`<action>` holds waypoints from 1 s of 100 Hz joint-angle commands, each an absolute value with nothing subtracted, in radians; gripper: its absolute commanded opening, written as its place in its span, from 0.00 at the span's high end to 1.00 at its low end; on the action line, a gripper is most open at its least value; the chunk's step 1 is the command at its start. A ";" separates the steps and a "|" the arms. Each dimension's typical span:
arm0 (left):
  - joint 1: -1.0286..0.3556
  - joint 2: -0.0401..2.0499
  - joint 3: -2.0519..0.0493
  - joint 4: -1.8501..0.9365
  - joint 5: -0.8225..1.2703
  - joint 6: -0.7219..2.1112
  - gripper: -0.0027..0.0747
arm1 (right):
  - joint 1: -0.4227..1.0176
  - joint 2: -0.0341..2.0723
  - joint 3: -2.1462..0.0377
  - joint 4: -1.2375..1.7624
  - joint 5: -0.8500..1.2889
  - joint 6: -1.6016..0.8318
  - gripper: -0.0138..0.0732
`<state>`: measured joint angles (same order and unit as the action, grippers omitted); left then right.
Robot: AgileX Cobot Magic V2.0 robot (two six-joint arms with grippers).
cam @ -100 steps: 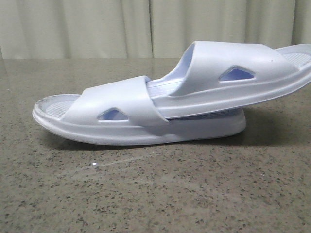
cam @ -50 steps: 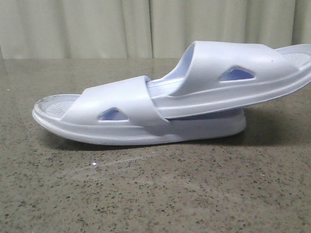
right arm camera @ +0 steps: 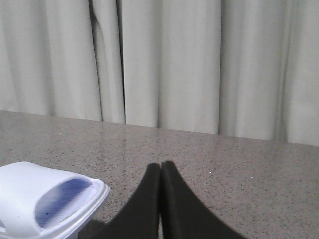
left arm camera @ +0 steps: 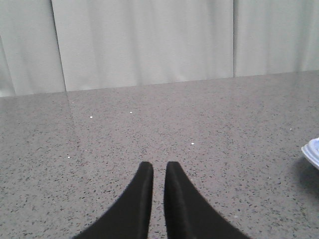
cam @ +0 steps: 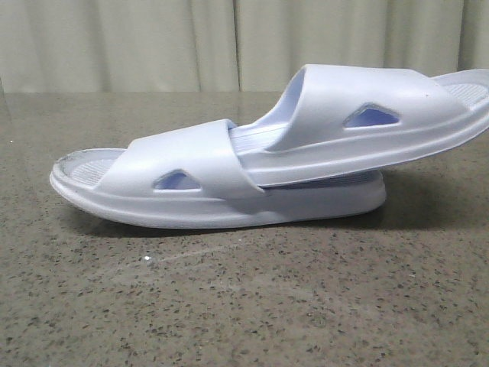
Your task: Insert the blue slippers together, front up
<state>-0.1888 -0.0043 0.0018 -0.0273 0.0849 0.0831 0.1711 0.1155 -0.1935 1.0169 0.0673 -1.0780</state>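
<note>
on the speckled stone table [cam: 244,306], backed by a pale curtain [cam: 153,46], the blue slippers [cam: 252,157] lie nested, one slid under the other's strap and resting tilted on it. the left gripper [left arm camera: 158,172] hangs clear of the pair with fingers nearly together and empty, a slipper edge showing well off to its side. the right gripper [right arm camera: 160,172] is clenched on nothing, a slipper end near beside it.

The upper slipper [cam: 367,122] is running off the front view's right edge, and its heel end is disappearing under the lower slipper's strap [cam: 183,164]. The left wrist view is catching only a sliver of slipper at its edge.
</note>
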 commanded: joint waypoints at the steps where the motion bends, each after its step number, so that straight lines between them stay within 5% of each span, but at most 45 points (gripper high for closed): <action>1: -0.195 -0.033 0.010 -0.038 0.000 0.073 0.94 | 0.172 0.123 -0.219 1.022 0.022 -1.090 0.96; 100: -0.195 -0.033 0.010 -0.038 0.000 0.073 0.94 | 0.172 0.123 -0.219 0.953 0.034 -1.031 0.96</action>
